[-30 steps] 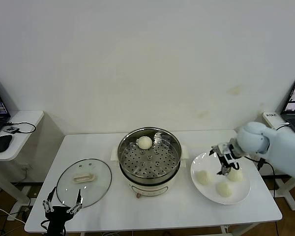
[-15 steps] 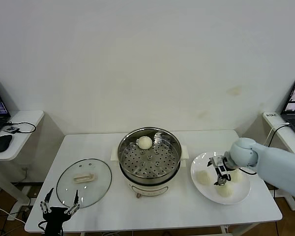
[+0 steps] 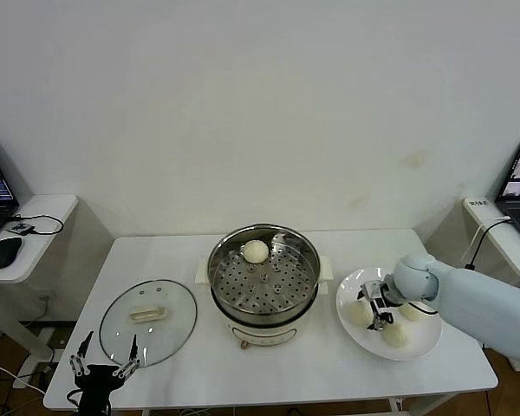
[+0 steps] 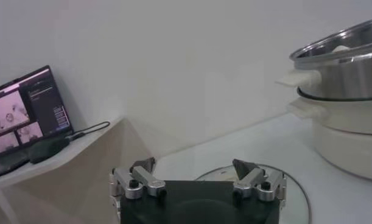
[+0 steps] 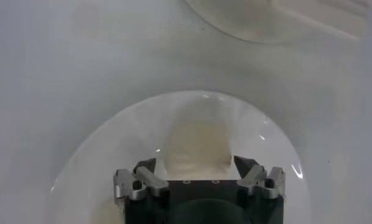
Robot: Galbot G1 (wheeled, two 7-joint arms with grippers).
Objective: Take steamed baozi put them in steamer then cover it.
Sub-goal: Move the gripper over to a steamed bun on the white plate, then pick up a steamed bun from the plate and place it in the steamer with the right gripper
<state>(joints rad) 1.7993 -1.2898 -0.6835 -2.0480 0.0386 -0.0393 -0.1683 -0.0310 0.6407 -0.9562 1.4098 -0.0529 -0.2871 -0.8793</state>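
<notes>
Since a second ago the right gripper (image 3: 374, 310) has swung down across the plate (image 3: 426, 341) to its leftmost bun (image 5: 196, 143). Its fingers (image 5: 147, 168) flank that baozi on both sides, though whether they have pinched it yet I cannot tell. Nearest the robot, the left gripper (image 3: 104, 362) hangs released off the surface's (image 3: 277, 373) front edge beside the glass cover (image 3: 148, 320). Two more buns (image 3: 397, 334) wait on the plate. Farther back, one bun (image 3: 256, 251) already sits in the steamer (image 3: 263, 276). These look soft, light and easily dented, so a gentle squeeze across the widest middle seems best.
</notes>
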